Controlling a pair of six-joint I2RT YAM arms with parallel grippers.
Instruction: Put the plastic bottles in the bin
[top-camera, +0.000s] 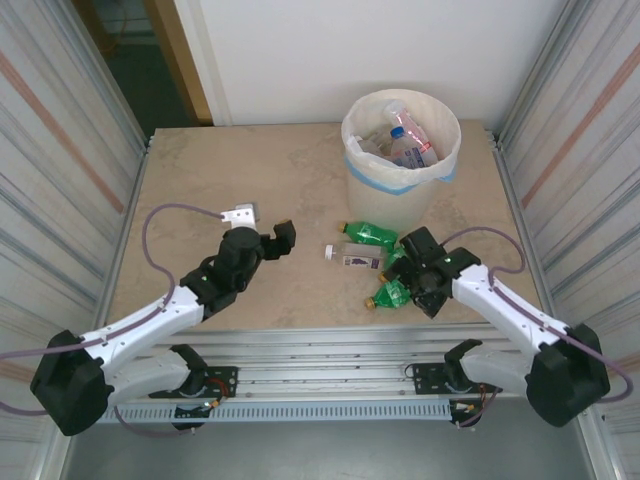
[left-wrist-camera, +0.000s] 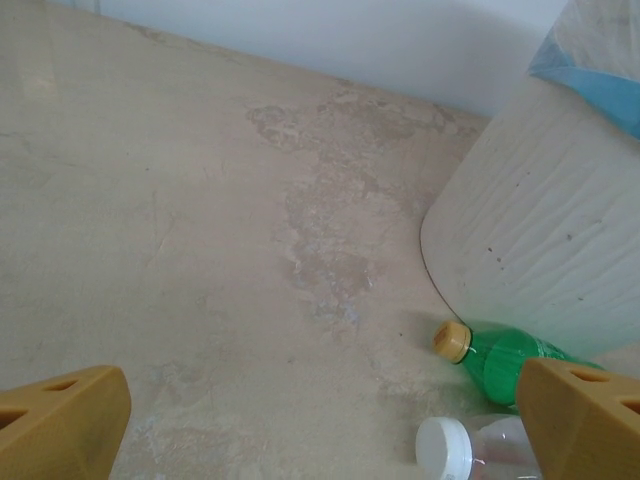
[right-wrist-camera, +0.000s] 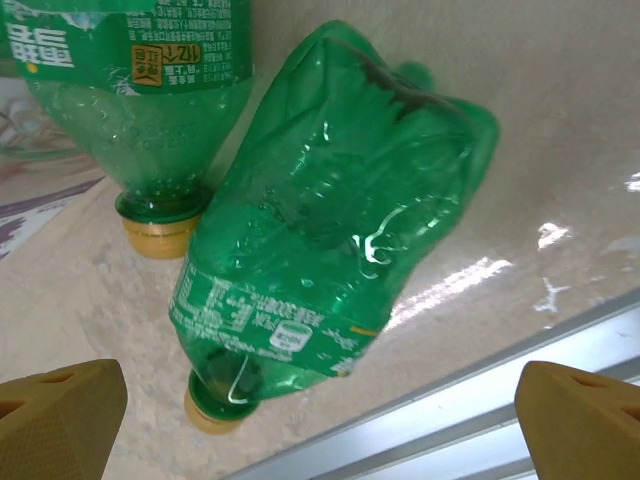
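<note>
I see a beige counter (top-camera: 250, 170) between ribbed walls (top-camera: 60, 150). The bin (top-camera: 400, 205) at its far edge holds bottles (top-camera: 408, 142). The left hand (top-camera: 262, 226) and right hand (right-wrist-camera: 320, 405) are open.

We find the left half of the table (top-camera: 200, 190) bare, free for passing. On the right, the bin (top-camera: 395, 205) and the bottles (top-camera: 372, 234) lying before it crowd our way.

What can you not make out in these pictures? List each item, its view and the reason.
Top view: the count of bottles in the bin; they overlap inside its liner.
Top view: the crushed green bottle, partly under the right hand.
Left wrist view: the clear bottle, cut off by the bottom edge.
Right wrist view: the upper green bottle, cut off by the top edge.
</note>
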